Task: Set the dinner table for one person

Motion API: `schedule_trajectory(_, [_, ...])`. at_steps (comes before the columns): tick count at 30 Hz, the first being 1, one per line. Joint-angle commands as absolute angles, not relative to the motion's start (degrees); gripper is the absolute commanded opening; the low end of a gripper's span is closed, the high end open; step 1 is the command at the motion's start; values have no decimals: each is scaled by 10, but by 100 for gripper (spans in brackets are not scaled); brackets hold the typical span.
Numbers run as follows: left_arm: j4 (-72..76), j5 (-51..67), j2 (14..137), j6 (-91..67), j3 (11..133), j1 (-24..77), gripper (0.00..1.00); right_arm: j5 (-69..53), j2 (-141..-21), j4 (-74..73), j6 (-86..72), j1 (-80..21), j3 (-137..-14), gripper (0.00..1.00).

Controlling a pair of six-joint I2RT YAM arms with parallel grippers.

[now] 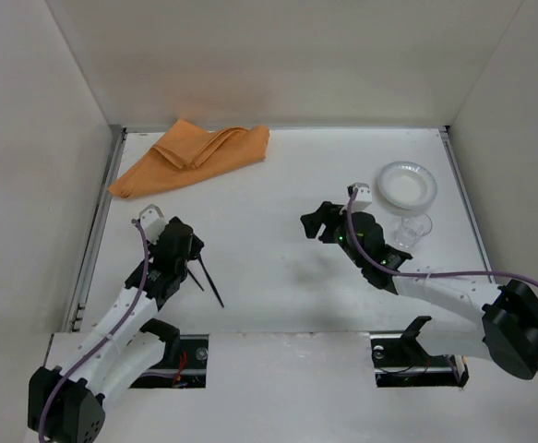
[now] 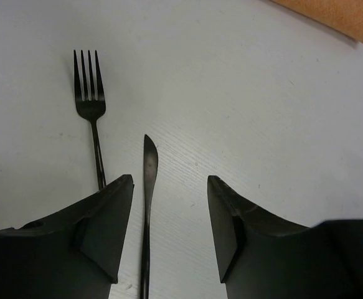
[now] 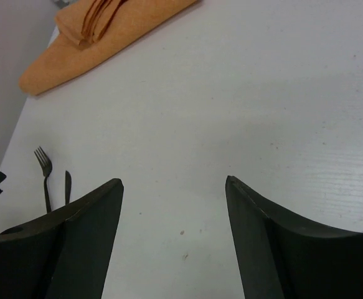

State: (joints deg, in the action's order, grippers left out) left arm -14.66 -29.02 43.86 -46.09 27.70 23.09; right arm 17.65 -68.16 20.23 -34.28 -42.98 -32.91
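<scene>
- Table (image 1: 278,185): flat, matte white, lying under both arms and under every item. Stiff and fixed, so judged not for gripping at all, only for laying things on. Smooth, so probably letting thin metal slide.
- Walls (image 1: 287,55): white panels on three sides, with thin rails (image 1: 96,231) along the side edges. Little room to move near those edges.
- Cloth (image 1: 190,155): orange, folded and soft, at the far left corner.
- Right gripper (image 3: 174,182): jaws spread with nothing between them, above bare table near the middle.
- Left gripper (image 2: 170,180): jaws spread, low over the near left, one on each side of the knife without touching it.
- Plate (image 1: 430,185): white, at the far right, probably light.
- Glass (image 1: 414,231): clear and upright, just on the near side of the plate. Likely fragile.
- Knife (image 2: 149,187): black and thin, flat on the table. Best pinched across the handle.
- Fork (image 2: 91,106): black, beside the knife and apart from it.
</scene>
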Motion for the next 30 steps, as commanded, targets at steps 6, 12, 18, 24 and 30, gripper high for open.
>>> schedule_trajectory(6, [-76,-258,455,-465,280,214,52,171,-683,244,-340,-416,-325,49])
schedule_trajectory(12, [-20,-253,496,-485,295,195,40,161,-690,246,-343,-416,-325,11])
schedule_trajectory(18, [44,-236,588,-526,337,142,14,159,-693,252,-359,-398,-316,10])
schedule_trajectory(24, [68,-213,727,-606,420,81,38,159,-694,253,-364,-382,-311,38])
schedule_trajectory(30, [138,-172,876,-611,502,13,41,140,-678,259,-372,-368,-301,52])
